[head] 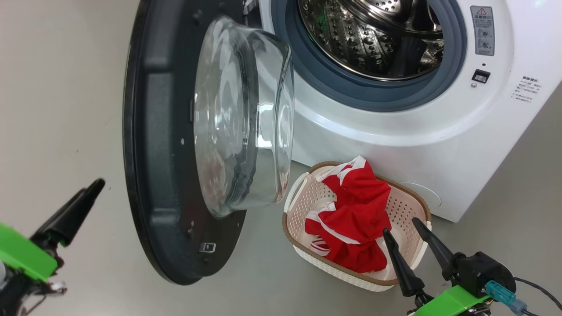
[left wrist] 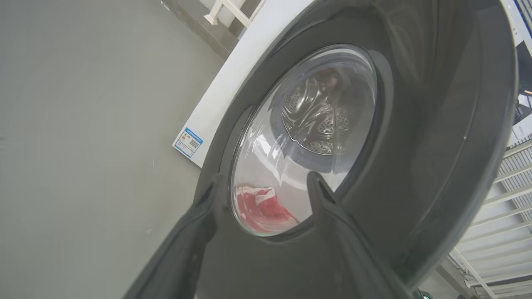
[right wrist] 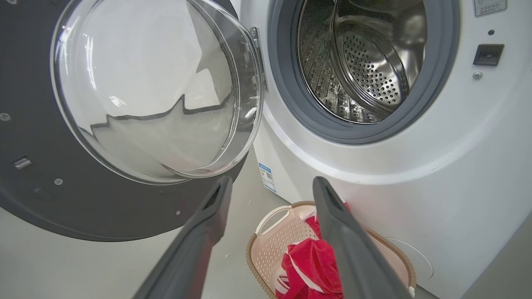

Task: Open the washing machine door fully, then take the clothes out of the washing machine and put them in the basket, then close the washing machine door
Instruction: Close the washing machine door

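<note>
The washing machine door (head: 158, 145) stands swung wide, its glass bowl (head: 241, 114) facing the white washing machine (head: 395, 145). No clothes show in the steel drum (head: 373, 39). The red clothes (head: 355, 219) lie heaped in the cream basket (head: 404, 193) on the floor below the opening. My right gripper (head: 399, 226) is open just in front of the basket, nothing between its fingers; its wrist view shows basket (right wrist: 266, 257) and clothes (right wrist: 311, 265) below. My left gripper (left wrist: 262, 182) is open, pointing at the door's outer face (left wrist: 415, 124); one finger (head: 70, 213) shows left of the door, a small gap between them.
Grey floor (head: 57, 87) spreads to the left of the door and around the basket. A small blue label (right wrist: 266, 176) sits at the machine's base. A cable (head: 535, 289) trails from my right wrist. White shelving (left wrist: 498, 232) shows beyond the door's edge.
</note>
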Available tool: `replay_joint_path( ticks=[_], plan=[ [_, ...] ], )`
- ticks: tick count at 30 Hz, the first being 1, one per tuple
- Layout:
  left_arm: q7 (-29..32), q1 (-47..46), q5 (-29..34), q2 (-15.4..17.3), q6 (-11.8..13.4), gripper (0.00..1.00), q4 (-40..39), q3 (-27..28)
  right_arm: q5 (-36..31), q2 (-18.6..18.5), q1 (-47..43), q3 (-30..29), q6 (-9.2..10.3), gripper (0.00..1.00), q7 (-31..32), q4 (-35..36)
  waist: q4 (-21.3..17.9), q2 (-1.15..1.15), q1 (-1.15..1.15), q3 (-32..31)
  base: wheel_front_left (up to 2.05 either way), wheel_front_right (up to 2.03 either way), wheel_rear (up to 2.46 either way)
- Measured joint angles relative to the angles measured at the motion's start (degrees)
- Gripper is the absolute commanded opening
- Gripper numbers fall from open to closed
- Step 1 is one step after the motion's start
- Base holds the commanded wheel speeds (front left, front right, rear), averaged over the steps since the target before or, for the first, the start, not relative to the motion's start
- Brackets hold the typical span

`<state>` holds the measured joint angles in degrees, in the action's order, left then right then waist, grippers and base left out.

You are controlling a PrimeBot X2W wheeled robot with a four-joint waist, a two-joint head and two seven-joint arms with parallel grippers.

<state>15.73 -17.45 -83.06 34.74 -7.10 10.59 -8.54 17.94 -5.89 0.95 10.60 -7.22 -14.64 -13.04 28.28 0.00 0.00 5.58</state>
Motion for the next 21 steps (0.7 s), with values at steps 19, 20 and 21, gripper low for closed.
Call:
replay_joint_path(
  ticks=[19,20,21],
  plan=[
    [-24.6,8.2,4.9,-1.5,-0.1,1.00,9.1,-10.8,0.1,0.2,0.0,1.4,0.00,1.00,0.0,1.1,0.0,0.00,0.00,0.1,0.00,0.00,0.00],
    [-25.9,8.3,4.9,-1.8,-0.1,1.00,9.7,-11.2,0.1,0.2,0.0,1.5,0.00,1.00,0.0,1.1,0.0,0.00,0.00,0.1,0.00,0.00,0.00],
    [-26.7,8.3,4.9,-2.0,-0.1,1.00,10.2,-11.8,0.2,0.2,0.0,1.5,0.00,1.00,0.0,1.1,0.0,0.00,0.00,0.0,0.00,0.00,0.00]
  ],
)
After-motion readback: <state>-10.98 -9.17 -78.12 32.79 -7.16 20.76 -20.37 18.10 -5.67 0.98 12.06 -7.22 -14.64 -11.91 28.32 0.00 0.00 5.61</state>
